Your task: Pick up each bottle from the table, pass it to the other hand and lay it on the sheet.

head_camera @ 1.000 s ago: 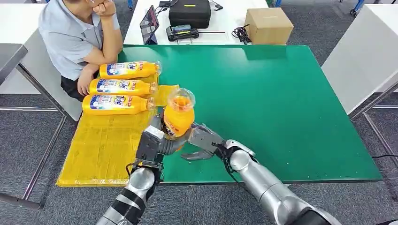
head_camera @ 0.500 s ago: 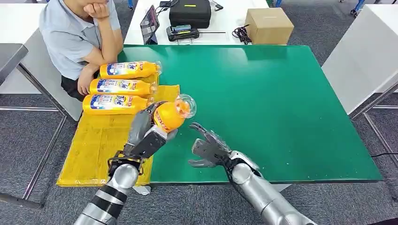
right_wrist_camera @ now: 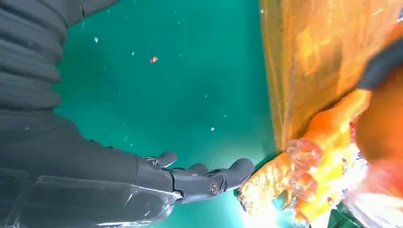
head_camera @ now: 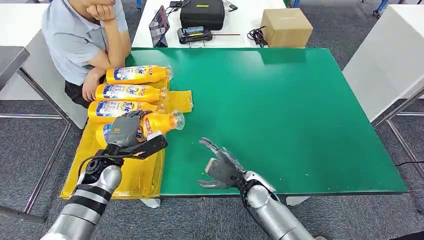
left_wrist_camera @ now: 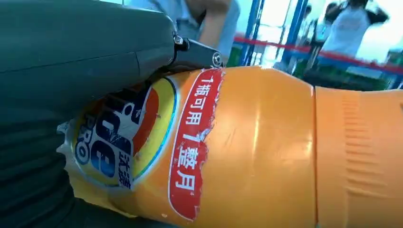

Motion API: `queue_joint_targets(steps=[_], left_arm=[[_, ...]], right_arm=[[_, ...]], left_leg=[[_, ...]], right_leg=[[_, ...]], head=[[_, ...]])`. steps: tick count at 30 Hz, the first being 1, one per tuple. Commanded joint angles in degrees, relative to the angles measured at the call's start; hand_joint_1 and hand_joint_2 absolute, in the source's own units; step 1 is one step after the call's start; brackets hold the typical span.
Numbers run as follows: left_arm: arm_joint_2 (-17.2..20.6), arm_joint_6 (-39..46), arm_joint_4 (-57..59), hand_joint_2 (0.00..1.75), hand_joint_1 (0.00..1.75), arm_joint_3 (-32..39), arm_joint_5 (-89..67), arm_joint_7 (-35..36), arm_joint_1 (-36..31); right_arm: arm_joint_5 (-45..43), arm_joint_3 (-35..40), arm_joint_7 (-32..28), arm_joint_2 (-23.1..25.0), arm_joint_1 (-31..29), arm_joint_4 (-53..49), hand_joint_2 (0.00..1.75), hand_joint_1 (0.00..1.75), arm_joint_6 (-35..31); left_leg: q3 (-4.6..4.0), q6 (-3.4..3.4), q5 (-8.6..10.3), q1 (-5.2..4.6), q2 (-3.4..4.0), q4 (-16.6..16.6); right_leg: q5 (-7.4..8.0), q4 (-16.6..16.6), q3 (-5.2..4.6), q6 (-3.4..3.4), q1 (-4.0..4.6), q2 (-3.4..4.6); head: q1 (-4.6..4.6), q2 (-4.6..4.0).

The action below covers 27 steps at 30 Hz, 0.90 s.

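Fingers (head_camera: 131, 119) of the left hand (head_camera: 125, 131) curl around the body of an orange bottle (head_camera: 159, 122), which lies nearly level over the yellow sheet (head_camera: 107, 160), its clear cap pointing toward the green table (head_camera: 290, 110). From the left wrist camera the bottle's label, red and blue on orange, sits right against the dark thumb, so the grip looks firm; whether the bottle already touches the sheet, I cannot tell. Three more orange bottles lie on their sides on the far part of the sheet: the nearest one (head_camera: 120, 108) just beyond the held bottle, the middle one (head_camera: 127, 92) beyond that, and the farthest one (head_camera: 135, 74) at the sheet's far end, all with caps toward the table's middle. The right hand (head_camera: 220, 165) hovers over the green surface beside the sheet's edge, well apart from the held bottle, its fingers spread and slightly curled, holding nothing; the right wrist camera shows those dark fingers (right_wrist_camera: 209, 178) stretched out above the green top near the sheet's crinkled edge. A person in a grey shirt (head_camera: 75, 40) sits at the far corner of the sheet, one forearm resting close to the farthest bottle. Beyond the green table, a white table carries a black case (head_camera: 202, 12), a tablet (head_camera: 159, 25) and a cardboard box (head_camera: 286, 26).
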Motion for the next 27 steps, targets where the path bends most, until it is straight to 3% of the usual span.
queue_joint_targets(steps=[1,7,14,15,16,17,19,27], left_arm=[[2.8,-5.6,14.6,1.75,1.75,-1.0,-2.7,1.0,-4.8],[3.6,-4.5,21.1,1.75,1.75,-2.4,-5.3,1.0,-6.6],[4.7,2.5,26.1,1.75,1.69,-3.4,-10.3,3.4,-8.0],[4.9,3.3,26.7,1.75,1.27,-3.5,-11.0,3.4,-8.2],[5.0,3.8,27.3,1.75,0.30,-3.7,-11.7,3.5,-8.4],[5.0,3.8,27.3,1.75,0.14,-3.7,-11.7,3.6,-8.3],[4.9,3.2,28.0,1.75,0.00,-3.5,-11.8,3.5,-8.4],[4.1,-0.4,29.8,1.75,0.00,-2.7,-10.9,2.5,-8.2]], right_arm=[[-0.8,-1.1,-0.2,-0.1,1.0,-2.0,1.75,0.00,1.2],[-1.3,-1.2,-0.5,0.2,0.3,-1.5,1.75,0.00,1.8],[-1.8,-0.9,-1.0,0.0,-0.2,-0.4,1.75,0.00,1.5],[-2.0,-1.1,-1.1,-0.1,-0.2,-0.2,1.75,0.00,1.5],[-2.2,-1.2,-1.1,-0.1,-0.3,0.0,1.75,0.00,1.6],[-2.3,-1.2,-1.1,-0.2,-0.3,0.0,1.75,0.00,1.6],[-2.3,-1.3,-1.1,-0.3,-0.3,0.2,1.75,0.00,1.5],[-2.6,-1.9,-1.1,-0.5,-0.3,0.8,1.75,0.00,1.7]], left_leg=[[0.25,-0.16,-0.09,0.10,0.01,0.0],[0.12,-0.14,-0.06,0.09,0.04,0.0],[0.20,-0.14,-0.10,0.11,0.16,0.0],[0.14,-0.11,-0.05,0.07,0.11,0.0],[0.11,-0.09,-0.03,0.06,0.07,0.0],[0.19,-0.13,-0.06,0.09,0.08,0.0],[0.08,-0.07,-0.02,0.05,0.06,0.0],[0.24,-0.12,-0.05,0.07,0.11,0.0]], right_leg=[[-0.09,0.0,0.27,-0.20,0.11,-0.04],[-0.06,0.0,0.12,-0.17,0.10,-0.02],[-0.05,0.0,0.18,-0.18,0.12,0.10],[-0.04,0.0,0.12,-0.13,0.07,0.05],[-0.02,0.0,0.09,-0.11,0.06,0.03],[-0.05,0.0,0.18,-0.16,0.10,0.03],[-0.01,0.0,0.06,-0.09,0.06,0.03],[-0.02,0.0,0.24,-0.15,0.08,0.07]], head=[[0.00,0.00],[0.00,0.00],[0.00,0.00],[0.00,0.00],[0.00,0.00],[0.00,0.00],[0.02,0.00],[0.00,0.00]])
